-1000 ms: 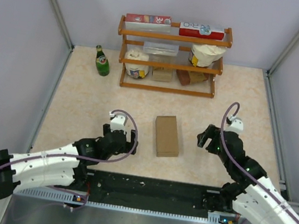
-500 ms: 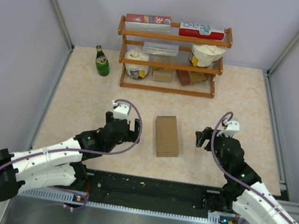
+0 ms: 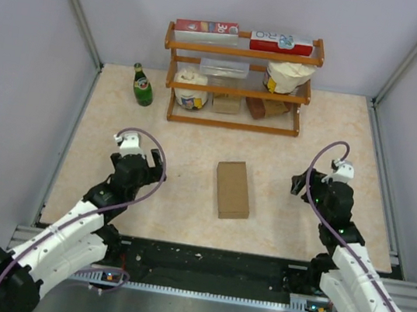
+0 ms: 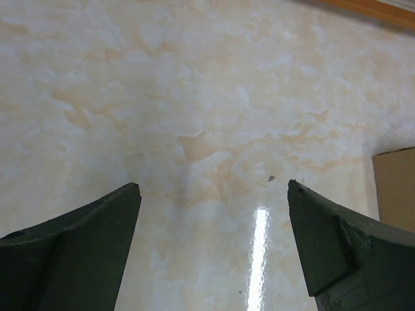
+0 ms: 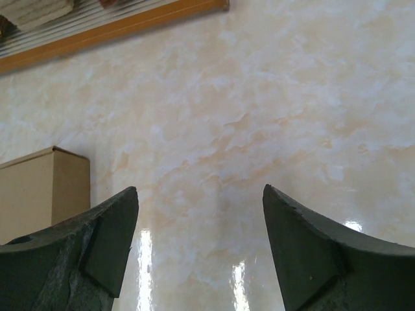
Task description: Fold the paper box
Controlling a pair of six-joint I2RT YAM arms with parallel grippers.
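The paper box is a closed plain brown rectangular box lying flat on the table between the two arms. Its edge shows at the right of the left wrist view and at the left of the right wrist view. My left gripper is open and empty, well to the left of the box; in its own view only bare table lies between the jaws. My right gripper is open and empty, to the right of the box, with bare table between its jaws.
A wooden shelf rack stands at the back with red-and-white cartons on top and jars, a tub and blocks below. A green bottle stands to its left. Grey walls close in the table on three sides.
Both arms have pulled away from the box: the left gripper moved left and back, the right gripper moved right. The box has not moved.
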